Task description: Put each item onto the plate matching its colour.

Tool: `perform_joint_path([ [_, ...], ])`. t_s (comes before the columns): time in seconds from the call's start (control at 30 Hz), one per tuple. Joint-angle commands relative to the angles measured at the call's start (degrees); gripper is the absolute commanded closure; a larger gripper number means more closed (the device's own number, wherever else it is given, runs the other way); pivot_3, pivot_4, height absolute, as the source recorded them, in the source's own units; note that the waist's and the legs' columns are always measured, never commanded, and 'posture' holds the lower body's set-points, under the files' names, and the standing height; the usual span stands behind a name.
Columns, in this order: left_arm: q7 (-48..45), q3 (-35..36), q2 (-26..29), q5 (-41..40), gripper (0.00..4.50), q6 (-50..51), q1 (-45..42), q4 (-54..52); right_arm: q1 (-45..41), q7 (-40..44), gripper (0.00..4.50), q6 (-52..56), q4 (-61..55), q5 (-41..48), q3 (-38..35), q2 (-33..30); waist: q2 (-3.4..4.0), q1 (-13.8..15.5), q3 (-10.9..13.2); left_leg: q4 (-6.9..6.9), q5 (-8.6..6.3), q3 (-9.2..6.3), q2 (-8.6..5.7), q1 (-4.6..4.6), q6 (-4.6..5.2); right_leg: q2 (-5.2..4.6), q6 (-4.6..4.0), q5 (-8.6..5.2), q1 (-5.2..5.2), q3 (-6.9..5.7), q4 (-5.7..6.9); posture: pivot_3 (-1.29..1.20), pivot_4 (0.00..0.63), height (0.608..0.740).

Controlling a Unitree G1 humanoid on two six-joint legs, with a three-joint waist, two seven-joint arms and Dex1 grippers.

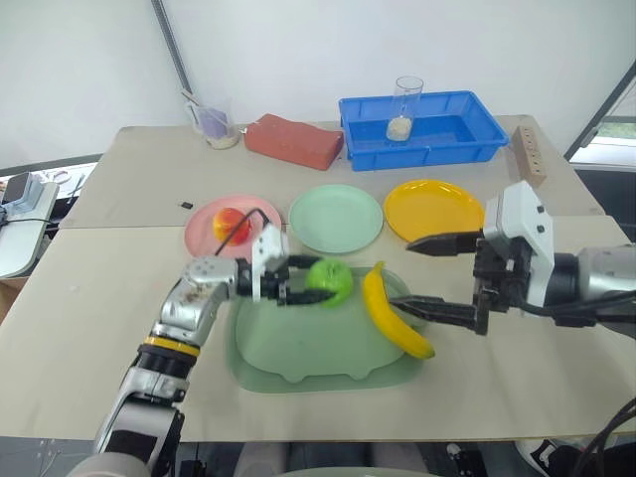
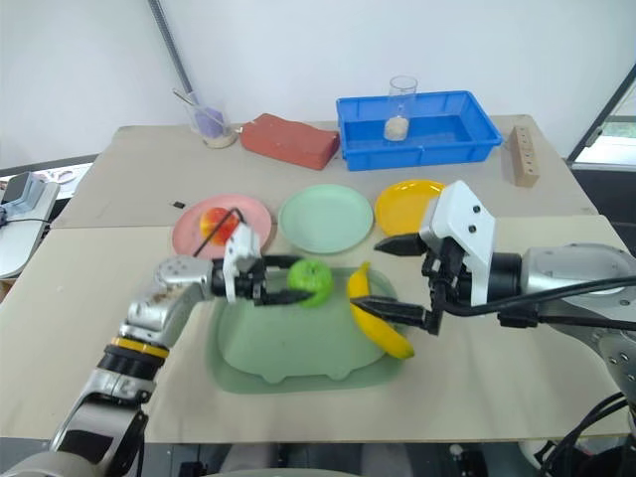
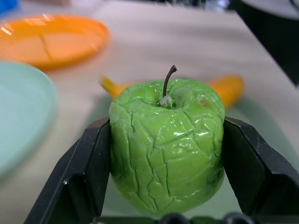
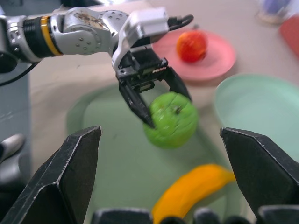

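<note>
Green apple (image 1: 331,281) sits clamped between the two black fingers of the left hand (image 1: 303,282), lifted over the far part of the green tray (image 1: 298,370), just near of the mint green plate (image 1: 336,218) where it belongs. The right hand (image 1: 429,275) hangs released, fingers spread wide in the air well above the banana (image 1: 394,312), which lies across the tray's right edge.

Risk lies mainly in crowding: the two hands are close, and a sweep of the left hand toward the plate could knock the banana or brush the right fingers. The apple's skin looks glossy and crinkled, so a slip from the pads seems possible if the arm jerks.

The left wrist view shows the grip itself: both pads pressed flat on the apple's sides, stem up. The head views show the layout instead: red apple (image 1: 231,223) already on the pink plate (image 1: 204,237), yellow plate (image 1: 433,210) bare at far right.
</note>
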Motion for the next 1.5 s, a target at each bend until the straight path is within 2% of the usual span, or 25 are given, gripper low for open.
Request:
perform_joint_path([
  [0.03, 10.83, 4.92, -3.67, 1.13, 1.57, -2.96, -6.74, 5.92, -5.66, -7.37, 0.00, -0.29, 2.06, -3.55, 2.59, 3.65, 0.03, 0.04, -0.02, -0.01, 0.00, 0.00, -0.01, 0.01, 0.00, 0.00, 0.00, 0.00, 0.07, 0.00, -0.04, 0.00, 0.150, 0.740],
  [0.1, 17.04, 5.76, -6.60, 4.26, 1.57, -7.44, -10.32, 13.01, -8.65, -11.34, 0.00, 0.83, 3.22, -5.90, 5.08, 6.56, 0.04, 0.05, -0.03, 0.08, 0.03, 0.01, -0.05, 0.05, 0.03, -0.01, 0.03, 0.01, 0.18, 0.02, -0.05, 0.00, 0.150, 0.740],
  [0.13, 18.97, 5.85, -7.63, 5.50, 1.57, -9.33, -11.55, 15.73, -9.69, -12.68, 0.00, 1.19, 3.56, -6.66, 5.96, 7.65, 0.05, 0.04, -0.03, 0.08, 0.25, 0.01, -0.05, 0.05, 0.37, -0.01, 0.07, 0.04, 0.20, 0.03, -0.06, 0.00, 0.150, 0.740],
  [0.27, 29.06, 6.25, -13.30, 10.21, 1.57, -18.14, -17.14, 30.01, -12.69, -18.16, 0.00, 2.41, 4.54, -10.54, 9.06, 12.15, 0.05, 0.07, -0.04, 0.04, 0.37, 0.00, -0.03, -0.02, 0.53, 0.11, 0.61, 0.34, 0.13, 0.08, 0.01, 0.00, 0.150, 0.740],
  [0.5, 31.93, 4.98, -17.59, 14.58, 1.57, -24.42, -19.34, 43.13, -10.18, -18.66, 0.00, 3.31, 4.59, -15.64, 9.61, 11.57, 0.10, 0.10, -0.07, -0.05, 0.45, -0.02, -0.04, -0.03, 0.64, 0.16, 0.74, 0.25, 0.19, 0.12, 0.00, 0.00, 0.150, 0.740],
  [0.57, 32.67, 4.56, -17.52, 15.99, 0.57, -25.66, -19.54, 44.65, -9.50, -18.34, 0.00, 3.34, 4.47, -16.28, 9.22, 11.40, 0.09, 0.01, -0.06, -0.05, 0.45, -0.02, -0.03, 0.01, 0.64, 0.16, 0.74, 0.25, 0.17, 0.12, 0.00, 0.00, 0.150, 0.740],
  [0.63, 32.32, 4.27, -17.32, 16.93, 0.08, -26.47, -19.61, 45.36, -9.04, -18.39, 0.00, 3.68, 4.19, -16.50, 8.70, 11.63, 0.09, -0.10, -0.06, -0.07, 0.44, -0.02, -0.03, -0.03, 0.63, 0.15, 0.73, 0.26, 0.16, 0.14, 0.07, 0.00, 0.150, 0.740],
  [0.83, 30.93, 4.81, -16.86, 17.09, 0.08, -26.71, -19.59, 44.94, -8.62, -18.54, 0.00, 4.29, 3.58, -16.56, 7.95, 12.41, 0.09, -0.07, -0.06, -0.08, 0.41, -0.02, -0.04, 0.04, 0.59, 0.13, 0.69, 0.29, 0.09, 0.12, 0.10, 0.00, 0.150, 0.740],
  [1.0, 28.50, 6.30, -14.95, 15.24, 0.08, -24.11, -18.76, 38.76, -7.64, -17.67, 0.00, 4.47, 3.48, -16.36, 6.95, 11.82, 0.10, -0.02, -0.06, -0.08, 0.44, -0.01, -0.04, -0.04, 0.60, 0.14, 0.69, 0.30, 0.11, 0.12, 0.11, 0.00, 0.150, 0.740],
  [1.17, 16.96, 5.71, -8.85, 8.16, 0.08, -13.07, -11.71, 14.71, -4.85, -13.73, 0.00, 7.04, 3.94, -13.08, 4.41, 9.47, 0.17, -0.31, -0.11, -0.13, 0.46, -0.01, -0.02, -0.02, 0.58, 0.17, 0.68, 0.30, 0.25, 0.19, 0.11, 0.00, 0.150, 0.740],
  [1.27, 4.60, 4.36, -0.94, 1.44, 0.08, -4.98, -6.19, -0.30, -1.53, -8.64, 0.00, 8.38, 2.75, -10.89, 4.60, 5.85, 0.24, -0.43, -0.15, -0.14, 0.48, -0.01, -0.01, 0.00, 0.56, 0.22, 0.65, 0.30, 0.26, 0.28, 0.13, 0.00, 0.150, 0.740],
  [1.37, -6.95, 3.29, 9.25, -2.14, 0.08, -1.03, -1.62, -9.18, 2.06, -5.02, 0.00, 9.29, 1.86, -9.72, 6.07, 3.25, 0.25, -0.77, -0.15, -0.14, 0.47, 0.00, 0.07, 0.09, 0.56, 0.31, 0.52, 0.24, 0.22, 0.32, 0.15, 0.00, 0.150, 0.740],
  [1.43, -12.81, 2.95, 14.87, -2.98, 0.08, -1.55, 0.96, -12.99, 3.57, -4.96, 0.00, 9.40, 1.69, -10.01, 7.45, 3.88, 0.23, -0.88, -0.14, -0.13, 0.35, 0.02, 0.10, 0.21, 0.45, 0.29, -0.01, -0.06, 0.10, 0.31, 0.14, 0.00, 0.150, 0.740],
  [1.5, -15.75, 3.51, 18.09, -4.15, 0.08, -2.17, 3.11, -15.97, 4.65, -5.95, 0.00, 9.89, 1.76, -10.52, 8.97, 5.51, 0.23, -0.91, -0.14, -0.12, 0.18, 0.07, 0.10, 0.22, 0.20, 0.23, -0.08, -0.09, 0.11, 0.30, 0.11, 0.00, 0.150, 0.740],
])
